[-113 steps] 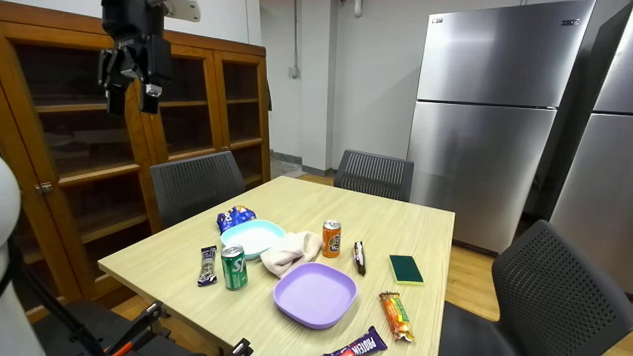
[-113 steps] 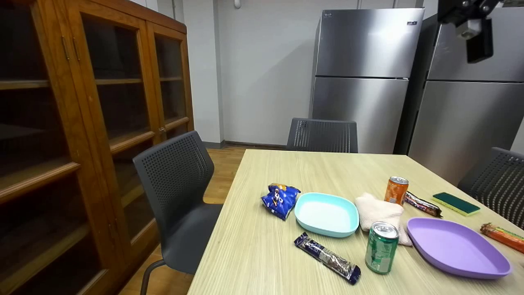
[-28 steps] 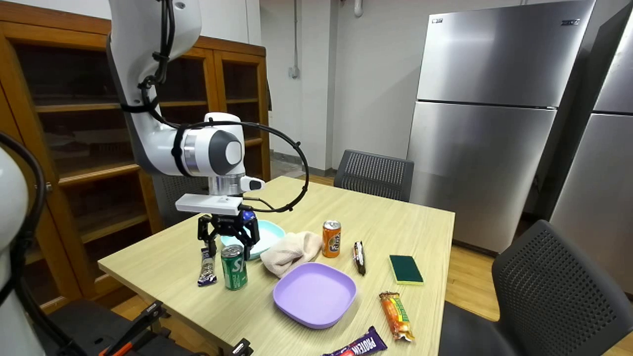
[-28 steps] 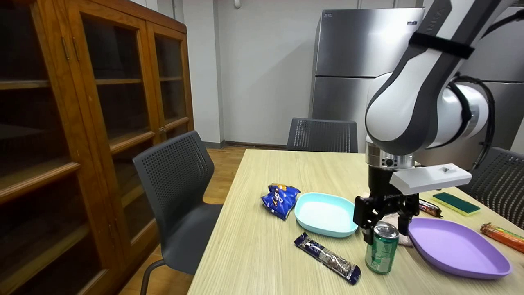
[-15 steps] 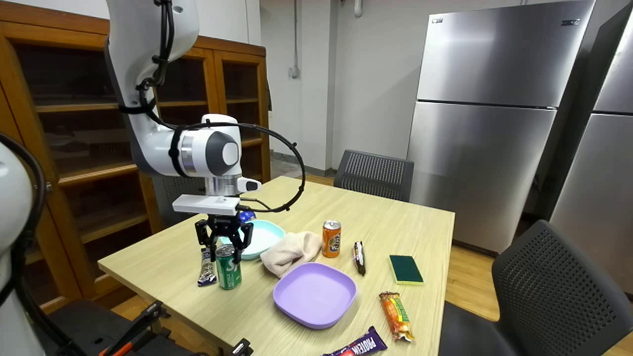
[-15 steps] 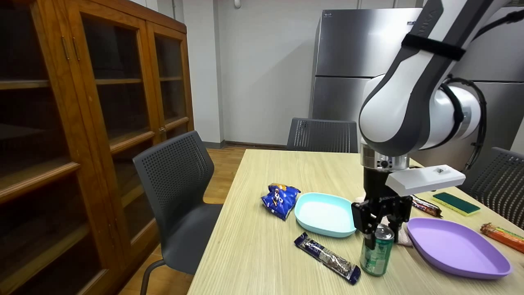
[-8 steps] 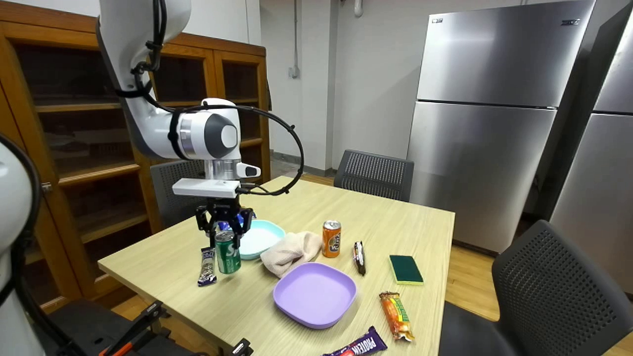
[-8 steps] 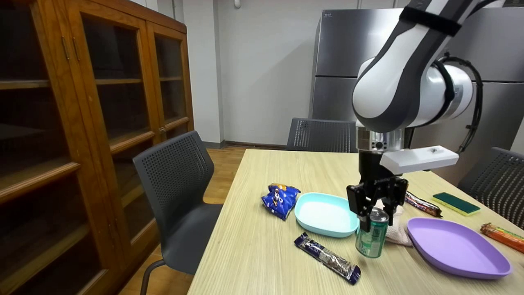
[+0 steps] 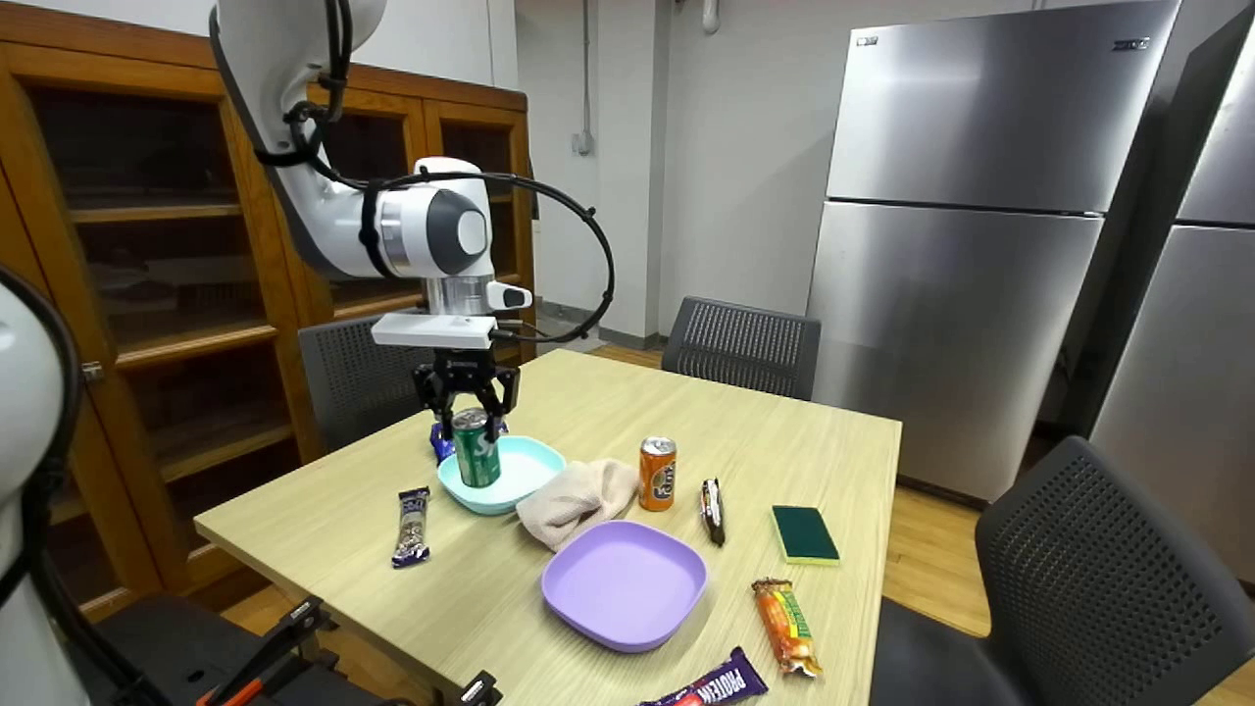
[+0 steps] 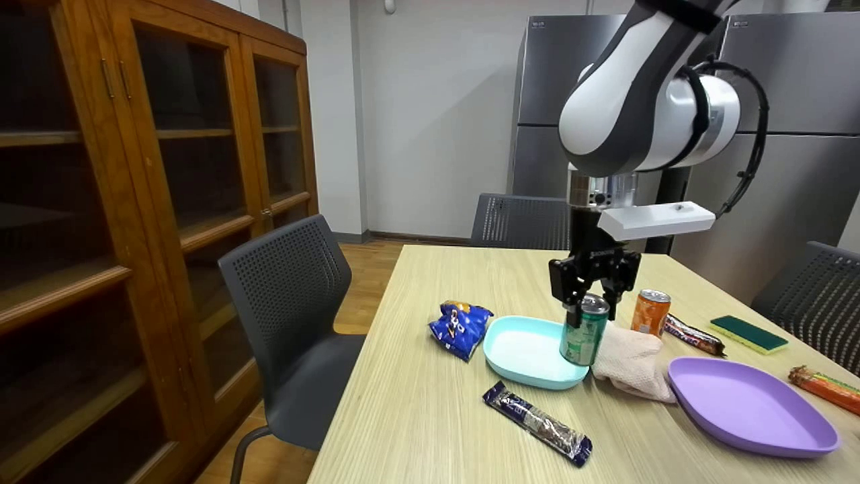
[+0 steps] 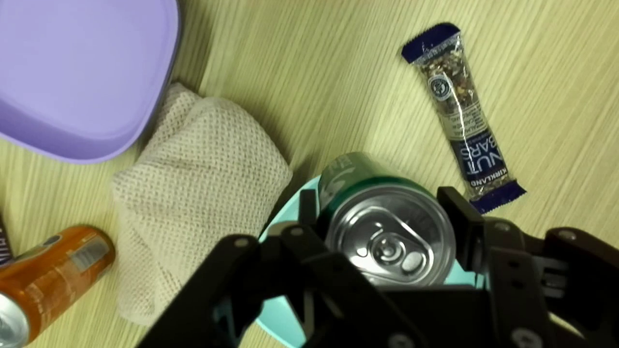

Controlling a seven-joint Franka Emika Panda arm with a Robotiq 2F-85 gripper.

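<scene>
The fingers (image 11: 462,227) are grasping the green can (image 9: 478,459) over the turquoise dish (image 10: 524,346); whether these touch, I cannot tell. Only the wrist view clearly shows its pull tab (image 11: 388,249); only the exterior views show the blue bag (image 10: 461,329).

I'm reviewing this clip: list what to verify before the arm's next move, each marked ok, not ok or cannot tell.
1. End effector gripping the green can: ok, closed on both sides.
2. Green can upright: ok, or nearly so.
3. Green can's base touching the turquoise plate: cannot tell.
4. Plate rim fully visible in the wrist view: not ok, partly hidden.
5. Pale cloth apart from the green can: ok, a gap shows in the wrist view.
6. Nut bar off the plate: ok, lying on the table.
</scene>
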